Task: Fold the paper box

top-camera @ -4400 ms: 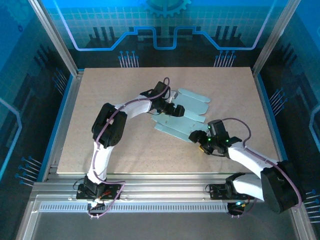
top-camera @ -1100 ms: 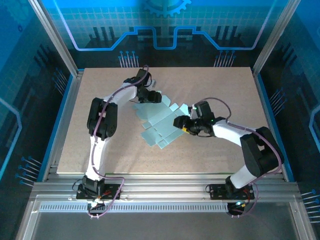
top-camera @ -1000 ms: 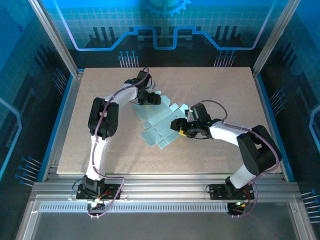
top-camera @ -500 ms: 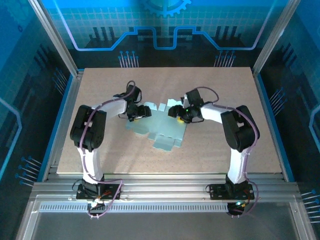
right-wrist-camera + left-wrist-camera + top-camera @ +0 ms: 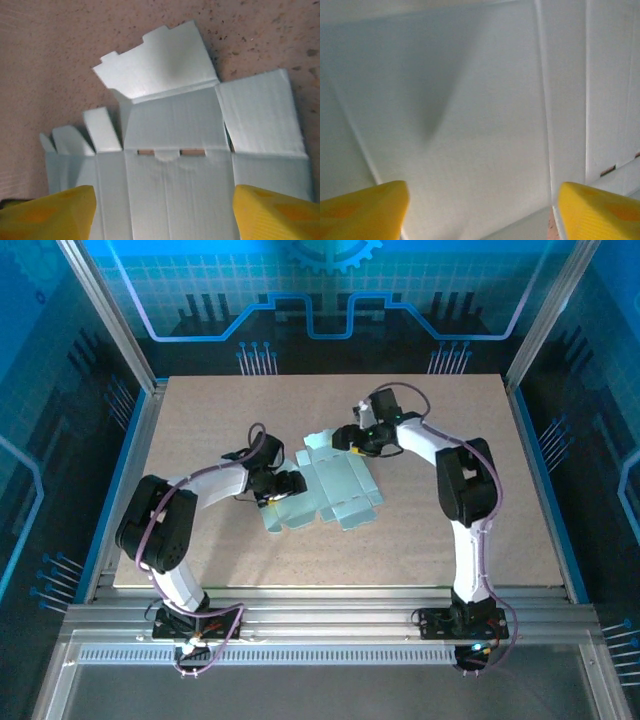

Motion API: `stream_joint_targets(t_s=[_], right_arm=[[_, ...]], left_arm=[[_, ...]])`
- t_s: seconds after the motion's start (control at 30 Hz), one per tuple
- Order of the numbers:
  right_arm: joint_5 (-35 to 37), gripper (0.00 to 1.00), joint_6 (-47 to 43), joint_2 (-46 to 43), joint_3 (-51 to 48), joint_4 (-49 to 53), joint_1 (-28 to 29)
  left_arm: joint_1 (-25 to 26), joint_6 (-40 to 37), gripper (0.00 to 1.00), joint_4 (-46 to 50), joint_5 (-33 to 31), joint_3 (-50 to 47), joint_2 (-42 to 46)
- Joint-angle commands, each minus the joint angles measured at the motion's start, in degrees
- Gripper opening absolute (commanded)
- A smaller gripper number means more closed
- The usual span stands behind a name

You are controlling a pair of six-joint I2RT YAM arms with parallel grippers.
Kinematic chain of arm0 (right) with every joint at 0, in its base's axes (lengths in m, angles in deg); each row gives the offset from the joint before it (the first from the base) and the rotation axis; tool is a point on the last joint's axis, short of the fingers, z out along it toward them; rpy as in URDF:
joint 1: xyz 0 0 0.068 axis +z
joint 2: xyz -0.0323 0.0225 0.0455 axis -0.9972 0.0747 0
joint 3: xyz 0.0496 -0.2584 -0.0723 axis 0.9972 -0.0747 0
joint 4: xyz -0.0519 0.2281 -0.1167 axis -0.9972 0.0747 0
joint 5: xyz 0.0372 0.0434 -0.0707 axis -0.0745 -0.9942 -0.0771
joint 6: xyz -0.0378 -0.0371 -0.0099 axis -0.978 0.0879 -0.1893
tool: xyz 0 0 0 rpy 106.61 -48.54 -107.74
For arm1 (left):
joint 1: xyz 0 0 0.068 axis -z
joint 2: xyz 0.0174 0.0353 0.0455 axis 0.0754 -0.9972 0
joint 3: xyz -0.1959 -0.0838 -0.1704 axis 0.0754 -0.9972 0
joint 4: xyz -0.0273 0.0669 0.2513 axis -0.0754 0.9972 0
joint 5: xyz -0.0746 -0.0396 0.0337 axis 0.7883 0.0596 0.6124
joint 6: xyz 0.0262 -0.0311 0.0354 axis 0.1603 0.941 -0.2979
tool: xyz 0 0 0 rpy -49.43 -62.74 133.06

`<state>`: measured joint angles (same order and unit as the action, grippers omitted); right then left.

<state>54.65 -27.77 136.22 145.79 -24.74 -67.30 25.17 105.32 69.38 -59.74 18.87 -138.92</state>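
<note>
paper box lies on the table, just left of frame centre, still an open creased cut-out. in the last half second the sheet has swung round and slid slightly away. left gripper now sits at its left edge, jaws spread wider, pinching nothing. right gripper has gone to the upper edge, jaws wide, over a tabbed flap lifting up. reads as release and regrip, with the folding barely begun.
</note>
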Motion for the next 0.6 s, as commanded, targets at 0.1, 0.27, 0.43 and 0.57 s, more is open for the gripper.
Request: stream_joint_targets(t_s=[0.1, 0.27, 0.43, 0.57], right_arm=[[-1.74, 0.75, -1.25, -14.4, -14.99, -3.27, -7.66], [-6.62, 0.74, -1.03, -15.68, -20.74, -4.8, -10.23], [-8.29, 0.74, -3.69, -12.97, -20.12, -2.47, -10.77], [-8.92, 0.73, -4.97, -10.07, -18.76, -2.12, -10.94]], left_arm=[[0.85, -8.95, 0.81, 8.07, 0.47, 15.87, -5.65], [0.78, -8.23, 0.59, 9.34, -1.65, 16.85, -10.49], [0.75, -7.88, 0.45, 6.61, -0.4, 12.02, -11.02], [0.76, -6.87, 0.36, 4.61, 0.13, 9.47, -12.17]])
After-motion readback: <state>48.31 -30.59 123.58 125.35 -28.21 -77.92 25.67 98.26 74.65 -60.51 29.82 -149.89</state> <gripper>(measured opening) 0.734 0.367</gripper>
